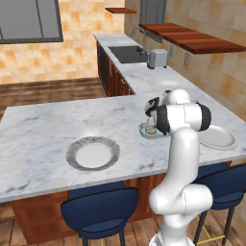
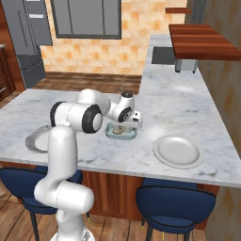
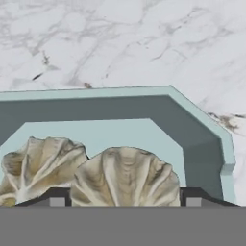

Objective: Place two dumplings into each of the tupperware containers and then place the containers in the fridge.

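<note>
1. The desk (image 1: 43, 129) is an L-shaped white-grey marble top on brown wooden cabinets.
2. A round grey plate (image 1: 92, 153) with a ribbed rim lies near its front edge.
3. A pale blue-green tub (image 2: 121, 132) sits mid-desk, two dumplings (image 3: 125, 178) side by side inside it.
4. A plain white plate (image 2: 178, 151) lies right of the tub, apart from it.
5. A sink (image 1: 127, 54) is set into the far leg, a toaster (image 1: 157, 58) just beside it.
</note>
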